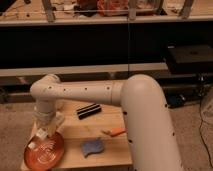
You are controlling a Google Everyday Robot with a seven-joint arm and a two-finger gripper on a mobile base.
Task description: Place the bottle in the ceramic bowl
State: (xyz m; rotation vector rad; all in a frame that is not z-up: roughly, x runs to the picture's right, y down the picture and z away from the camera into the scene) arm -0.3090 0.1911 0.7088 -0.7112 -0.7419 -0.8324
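Dim room, carpeted floor [11,125], dark shelving [90,47] behind a small wooden desk [75,134]. At the desk's front left corner, the ceramic bowl [50,154], orange-red and glossy, with faint white lines inside. Directly over the bowl's far left rim, the end effector [44,131], hanging down from a white arm [80,92] reaching in from the right. Just below the end effector, at the bowl's left inner edge, the bottle [33,145]: small, pale, right against the end effector's tip or nearly so. Cannot tell whether clenched on the bottle or released. Cannot tell either whether resting in the bowl or held just above it. Right of the bowl, near its rim, a blue wavy pad [92,147]. Farther right of the bowl, an orange item [116,132]. Behind the bowl, toward the desk's middle, a black striped bar [89,110], well apart from the bowl.
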